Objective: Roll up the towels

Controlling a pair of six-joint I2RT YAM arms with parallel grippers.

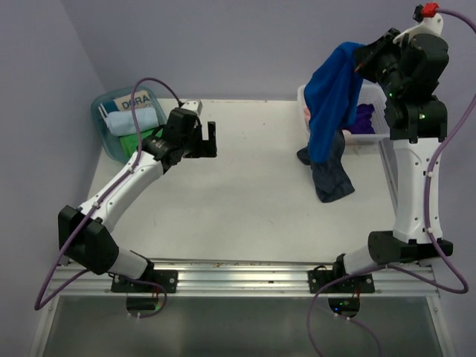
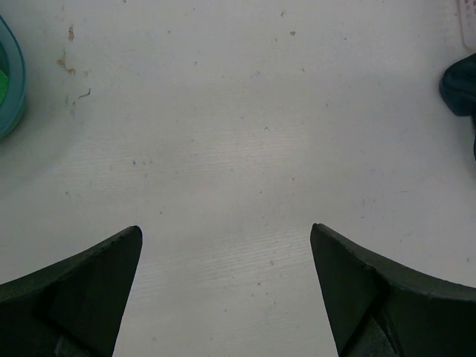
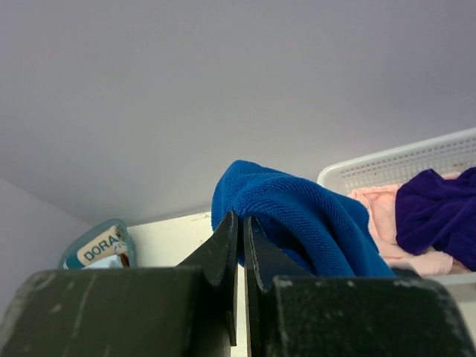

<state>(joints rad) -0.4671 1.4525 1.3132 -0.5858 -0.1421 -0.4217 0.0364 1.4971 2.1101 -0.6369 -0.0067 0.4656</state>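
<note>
My right gripper (image 1: 362, 58) is raised high at the back right, shut on a corner of the royal blue towel (image 1: 333, 97). That towel hangs down from the jaws in front of the white basket (image 1: 366, 137). In the right wrist view the blue towel (image 3: 297, 216) bunches just beyond the shut gripper (image 3: 240, 216). Under it a dark grey-blue towel (image 1: 332, 175) lies crumpled on the table, and its edge (image 2: 459, 88) shows in the left wrist view. My left gripper (image 1: 207, 139) hovers open over bare table at the left, and the gripper (image 2: 225, 227) has nothing between its fingers.
The white basket (image 3: 401, 165) holds a purple towel (image 3: 435, 208) and a pink one (image 3: 383, 219). A teal bin (image 1: 104, 126) at the back left holds a light blue towel (image 1: 134, 121) and a green one (image 1: 135, 141). The walls stand close behind and to the left.
</note>
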